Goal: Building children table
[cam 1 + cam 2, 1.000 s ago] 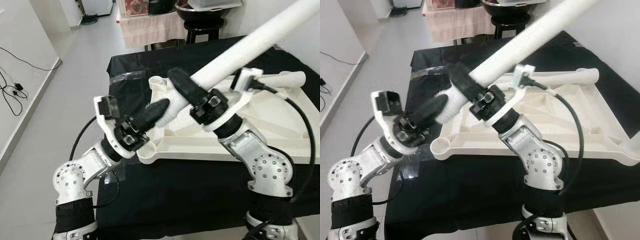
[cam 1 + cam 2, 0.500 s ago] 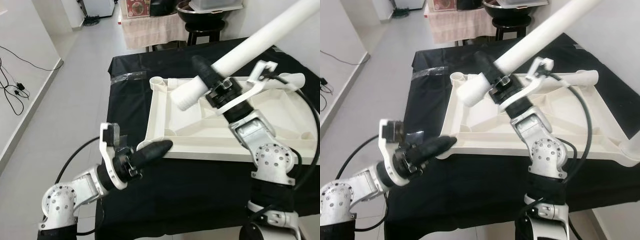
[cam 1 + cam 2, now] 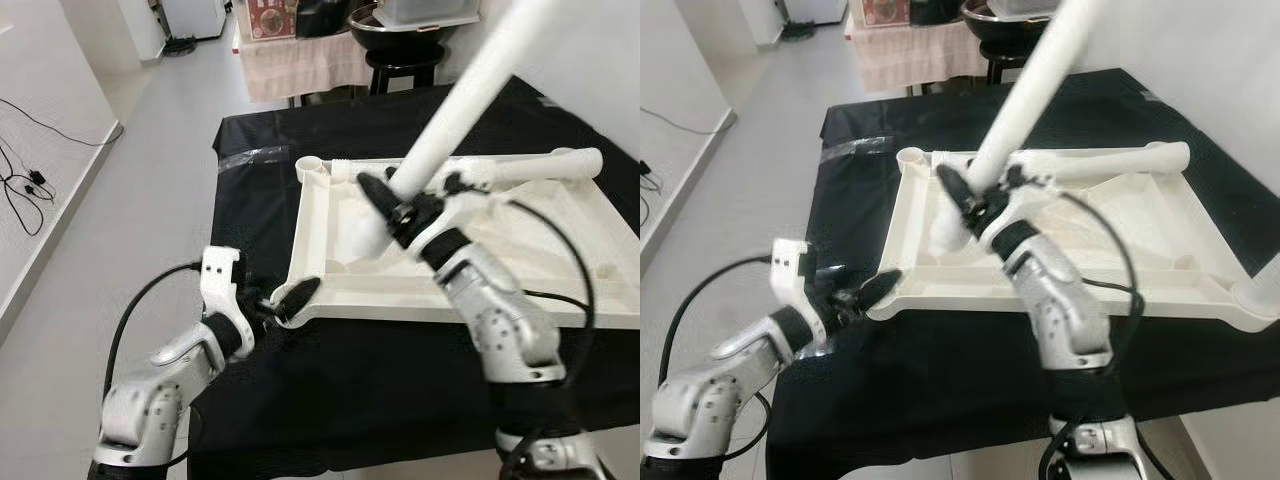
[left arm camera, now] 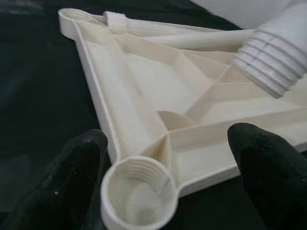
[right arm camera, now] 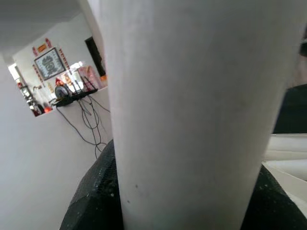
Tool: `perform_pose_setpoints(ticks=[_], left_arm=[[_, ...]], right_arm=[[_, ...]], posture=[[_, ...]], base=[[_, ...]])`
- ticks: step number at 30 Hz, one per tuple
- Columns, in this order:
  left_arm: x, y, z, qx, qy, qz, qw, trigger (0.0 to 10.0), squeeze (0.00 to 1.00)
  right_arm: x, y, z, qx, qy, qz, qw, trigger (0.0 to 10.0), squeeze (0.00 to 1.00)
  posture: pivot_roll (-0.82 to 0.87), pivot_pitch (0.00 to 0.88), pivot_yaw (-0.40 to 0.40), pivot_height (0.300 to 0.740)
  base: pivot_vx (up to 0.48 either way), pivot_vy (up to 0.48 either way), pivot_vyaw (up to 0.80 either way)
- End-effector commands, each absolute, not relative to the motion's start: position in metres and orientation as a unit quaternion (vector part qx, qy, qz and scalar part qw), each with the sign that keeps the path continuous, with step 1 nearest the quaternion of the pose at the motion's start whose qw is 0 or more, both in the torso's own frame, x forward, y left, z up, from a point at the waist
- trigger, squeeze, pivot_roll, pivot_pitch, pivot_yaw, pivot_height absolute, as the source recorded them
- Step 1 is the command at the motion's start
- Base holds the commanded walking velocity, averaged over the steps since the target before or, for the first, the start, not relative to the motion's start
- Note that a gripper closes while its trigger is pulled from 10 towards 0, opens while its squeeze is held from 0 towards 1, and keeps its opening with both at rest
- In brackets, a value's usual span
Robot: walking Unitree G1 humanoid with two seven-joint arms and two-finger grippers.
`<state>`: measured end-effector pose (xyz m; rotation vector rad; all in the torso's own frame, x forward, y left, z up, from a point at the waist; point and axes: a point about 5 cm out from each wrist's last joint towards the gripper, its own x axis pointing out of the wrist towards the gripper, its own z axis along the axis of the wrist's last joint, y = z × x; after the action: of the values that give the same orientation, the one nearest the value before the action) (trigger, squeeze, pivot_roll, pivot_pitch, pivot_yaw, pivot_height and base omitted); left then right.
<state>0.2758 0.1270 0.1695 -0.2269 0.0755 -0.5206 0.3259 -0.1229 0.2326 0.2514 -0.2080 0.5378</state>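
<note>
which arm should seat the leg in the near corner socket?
Right. The right gripper already clamps the white leg, threaded end down over the tabletop. The left gripper is open astride the corner socket, better placed to steady it.

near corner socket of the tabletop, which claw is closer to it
Left. The left claw straddles the corner socket, one finger on either side. The right claw is farther in over the tabletop, gripping the white leg.
</note>
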Motion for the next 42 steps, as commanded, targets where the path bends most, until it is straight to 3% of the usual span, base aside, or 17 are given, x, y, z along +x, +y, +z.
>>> perform_pose_setpoints(ticks=[1, 9, 16, 19, 23, 29, 42], left_arm=[[0.274, 0.131, 0.163, -0.099, 0.047, -0.226, 0.968, 10.0, 0.0], [0.262, 0.138, 0.17, -0.084, 0.021, -0.22, 0.972, 10.0, 0.0], [0.245, 0.122, 0.167, -0.081, 0.005, -0.256, 0.963, 10.0, 0.0], [0.239, 0.112, 0.165, -0.043, -0.003, -0.283, 0.958, 10.0, 0.0], [0.234, 0.109, 0.166, -0.027, -0.001, -0.31, 0.95, 10.0, 0.0], [0.22, 0.107, 0.159, -0.004, 0.02, -0.376, 0.927, 10.0, 0.0], [0.209, 0.109, 0.157, 0.05, 0.017, -0.414, 0.909, 10.0, 0.0]], right_arm=[[0.32, -0.116, 0.234, 0.106, -0.113, 0.298, 0.942, 10.0, 0.0], [0.314, -0.111, 0.236, 0.083, -0.12, 0.353, 0.924, 10.0, 0.0], [0.316, -0.108, 0.244, 0.1, -0.138, 0.386, 0.907, 10.0, 0.0], [0.316, -0.104, 0.243, 0.087, -0.139, 0.404, 0.9, 10.0, 0.0], [0.319, -0.107, 0.236, 0.082, -0.125, 0.408, 0.901, 10.0, 0.0], [0.311, -0.115, 0.233, 0.06, -0.109, 0.5, 0.857, 10.0, 0.0], [0.324, -0.132, 0.226, -0.026, -0.063, 0.546, 0.835, 10.0, 0.0]], posture=[[-0.03, 0.092, 0.042, 0.74], [-0.03, 0.112, 0.032, 0.74], [-0.02, 0.126, 0.034, 0.74], [0.0, 0.134, 0.035, 0.74], [0.01, 0.148, 0.032, 0.74], [0.01, 0.169, 0.03, 0.74], [0.02, 0.235, 0.04, 0.74]], base=[[0.0, 0.0, 0.66], [0.0, 0.0, 0.77], [0.0, 0.0, 0.8], [0.0, 0.0, 0.56], [0.0, 0.0, 0.0], [0.0, 0.0, 0.0], [0.0, 0.0, 0.0]])
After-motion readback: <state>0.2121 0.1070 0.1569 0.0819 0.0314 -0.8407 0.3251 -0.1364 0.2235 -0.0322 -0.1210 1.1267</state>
